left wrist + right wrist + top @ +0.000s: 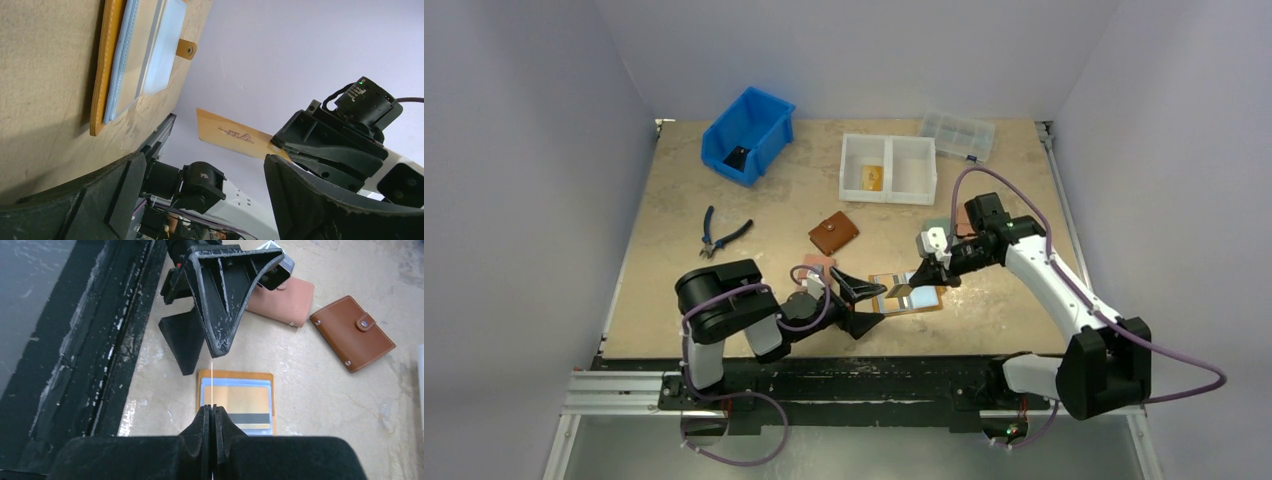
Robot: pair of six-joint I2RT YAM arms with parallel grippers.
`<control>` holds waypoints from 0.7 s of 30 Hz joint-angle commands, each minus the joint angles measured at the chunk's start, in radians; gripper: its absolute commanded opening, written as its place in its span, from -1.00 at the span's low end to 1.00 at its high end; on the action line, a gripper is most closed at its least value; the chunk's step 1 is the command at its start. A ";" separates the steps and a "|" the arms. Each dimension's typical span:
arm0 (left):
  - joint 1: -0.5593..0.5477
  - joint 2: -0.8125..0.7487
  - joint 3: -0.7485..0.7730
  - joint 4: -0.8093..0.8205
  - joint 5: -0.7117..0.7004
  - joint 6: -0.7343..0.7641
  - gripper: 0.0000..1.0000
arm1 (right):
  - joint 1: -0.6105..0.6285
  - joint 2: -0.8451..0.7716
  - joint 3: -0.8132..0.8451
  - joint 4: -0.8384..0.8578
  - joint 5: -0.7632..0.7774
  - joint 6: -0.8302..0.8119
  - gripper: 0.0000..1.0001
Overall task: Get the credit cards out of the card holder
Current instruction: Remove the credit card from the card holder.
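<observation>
The mustard-orange card holder lies open on the table, its clear sleeves up. It also shows in the right wrist view with an orange card with a dark stripe in the top sleeve, and in the left wrist view. My right gripper is shut on an orange credit card, held above the holder and seen edge-on as a thin line. My left gripper is open and empty, just left of the holder and apart from it.
A dark brown wallet and a pink wallet lie behind the left gripper. Pliers lie at the left. A blue bin, a white two-part tray and a clear box stand at the back.
</observation>
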 commanded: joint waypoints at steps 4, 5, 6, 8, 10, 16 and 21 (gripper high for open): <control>-0.018 0.047 0.073 0.335 -0.027 -0.068 0.94 | 0.000 -0.137 -0.106 0.185 0.040 0.031 -1.00; -0.022 0.058 0.091 0.334 -0.021 -0.072 0.94 | 0.002 -0.147 -0.120 0.194 0.042 0.025 -1.00; -0.025 0.066 0.110 0.334 -0.020 -0.070 0.90 | 0.004 -0.156 -0.134 0.200 0.048 0.017 -1.00; -0.029 0.069 0.133 0.335 -0.024 -0.062 0.84 | 0.011 -0.164 -0.147 0.205 0.066 0.001 -1.00; -0.029 0.065 0.134 0.333 -0.038 -0.058 0.78 | 0.018 -0.164 -0.151 0.185 0.066 -0.040 -1.00; -0.027 0.057 0.113 0.333 -0.074 -0.054 0.29 | 0.040 -0.175 -0.175 0.146 0.051 -0.157 -1.00; -0.028 0.069 0.120 0.334 -0.068 -0.055 -0.24 | 0.056 -0.183 -0.192 0.124 0.048 -0.217 -1.00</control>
